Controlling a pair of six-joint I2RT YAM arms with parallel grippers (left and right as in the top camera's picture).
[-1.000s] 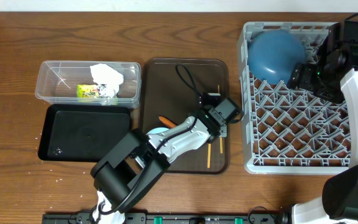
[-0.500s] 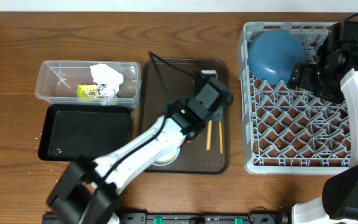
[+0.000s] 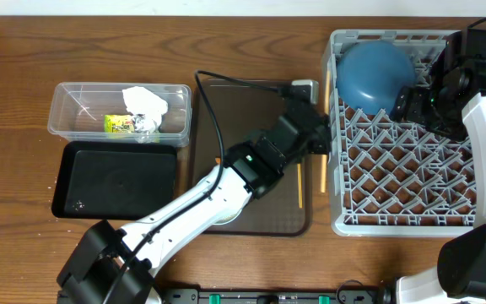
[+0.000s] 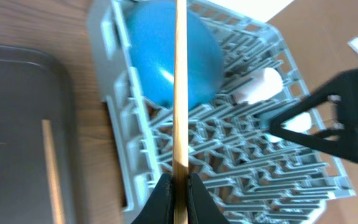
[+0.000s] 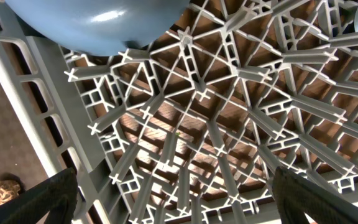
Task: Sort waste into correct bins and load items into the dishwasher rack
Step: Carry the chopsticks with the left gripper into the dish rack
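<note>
Overhead, the left arm is stretching from the near edge across the brown serving tray (image 3: pixel 260 101) toward the grey rack (image 3: pixel 334 207). The left gripper (image 3: pixel 317 137) is clamping a wooden chopstick (image 3: pixel 320 173) tight between its fingers. That stick is running near-to-far just beside the rack's left wall, its far tip showing by the rack's far-left corner. The left wrist view is showing the same hold, with the left gripper (image 4: pixel 179 186) closed on the chopstick (image 4: pixel 180 93), and the stick is crossing in front of the blue bowl (image 4: pixel 160 56). A second chopstick (image 3: pixel 299 184) is lying flat on the serving tray, left of the held one. The blue bowl (image 3: pixel 374 74) is sitting in the rack's far-left corner with its rounded outside showing, and a pale cup (image 4: pixel 258 84) is lying among the pegs to its right. The right gripper (image 5: pixel 176 186) is hovering over the rack floor (image 5: pixel 197 112) just right of the bowl, its jaws spread wide and holding nothing. Past the rack's wall, a small brown lump of food (image 5: pixel 5 190) is resting on the serving tray. At the left, the clear tub (image 3: pixel 62 114) is holding the white napkin (image 3: pixel 144 101) and the yellow-green wrapper (image 3: pixel 119 123). The black tray (image 3: pixel 116 181) is sitting just near of it.
</note>
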